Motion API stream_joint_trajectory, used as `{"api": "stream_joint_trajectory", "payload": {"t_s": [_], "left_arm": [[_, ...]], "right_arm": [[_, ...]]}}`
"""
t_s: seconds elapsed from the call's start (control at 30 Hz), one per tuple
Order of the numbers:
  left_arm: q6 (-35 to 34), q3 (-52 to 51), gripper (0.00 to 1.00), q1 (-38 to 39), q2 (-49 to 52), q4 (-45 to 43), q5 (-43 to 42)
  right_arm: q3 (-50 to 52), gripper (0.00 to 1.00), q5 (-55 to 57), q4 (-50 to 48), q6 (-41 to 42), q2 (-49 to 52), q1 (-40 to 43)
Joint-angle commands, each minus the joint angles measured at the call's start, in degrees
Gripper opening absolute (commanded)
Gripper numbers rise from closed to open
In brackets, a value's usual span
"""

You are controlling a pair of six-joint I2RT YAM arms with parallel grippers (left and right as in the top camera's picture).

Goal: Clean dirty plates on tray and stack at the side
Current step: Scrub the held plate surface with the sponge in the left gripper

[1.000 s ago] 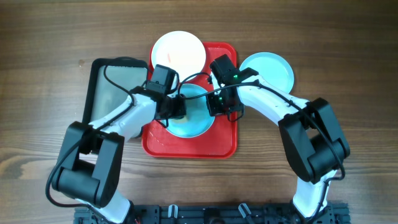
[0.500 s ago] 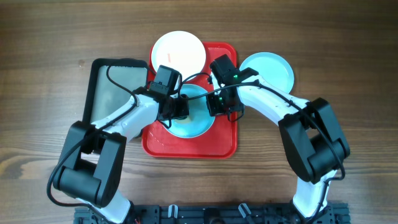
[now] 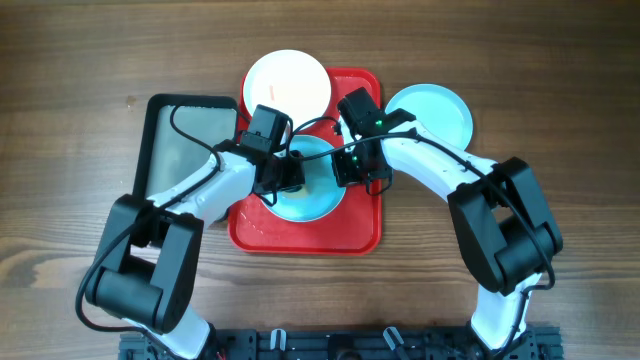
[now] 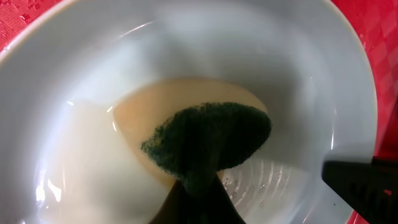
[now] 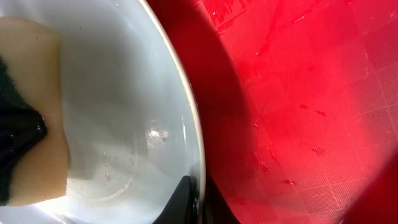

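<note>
Overhead: tray [image 3: 362,235] sits mid-table [image 3: 560,60], long axis 12 to 6. Blue plate [image 3: 312,205] lies flat inside it, just below the middle, and both arms work on it. Left gripper [image 3: 287,173] comes in from 9 o'clock with its jaws pinching a sponge [image 3: 290,186], which is pressed down on the plate's inner face a little toward 7 o'clock of plate centre. Left wrist view: sponge [image 4: 205,140] has its green scour side toward the camera and its beige body flat against the wet plate [image 4: 93,74], dark fingers [image 4: 199,199] clamped on its lower end. Right gripper [image 3: 347,170] is at the plate's 2 to 3 o'clock edge, jaws closed on the rim. Right wrist view: rim of the plate [image 5: 124,74] runs straight into the nip at the bottom edge of the frame [image 5: 198,199], droplets on the inside, sponge [image 5: 37,106] at 9 o'clock, bare wet tray [image 5: 311,93] across the right half. White plate [image 3: 287,85] is at the tray's 11 to 12 o'clock, overlapping the top rim and partly over the table, with a small orange-red smear left of its centre. Second blue plate [image 3: 430,112] lies off the tray on the table at 2 o'clock, just beside the rim; can't tell if they touch. Black-rimmed grey tray [image 3: 180,140] is at 9 o'clock, beside the red one.
</note>
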State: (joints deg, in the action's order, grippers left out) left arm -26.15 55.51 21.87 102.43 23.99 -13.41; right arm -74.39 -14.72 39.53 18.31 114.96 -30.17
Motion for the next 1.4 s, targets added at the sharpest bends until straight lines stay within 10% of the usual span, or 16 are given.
{"api": "stream_joint_trajectory", "payload": {"t_s": [0.0, 1.37], "left_arm": [[-1.36, -1.31, 0.04, 3.13, 2.6, -0.31, -2.64], [0.42, 1.03, 0.04, -4.07, -11.41, 5.88, -2.38]], "right_arm": [[-0.17, 0.04, -0.74, -0.04, -1.6, -0.55, -0.74], [-0.17, 0.04, -0.72, -0.44, -1.57, -0.55, -0.74]]}}
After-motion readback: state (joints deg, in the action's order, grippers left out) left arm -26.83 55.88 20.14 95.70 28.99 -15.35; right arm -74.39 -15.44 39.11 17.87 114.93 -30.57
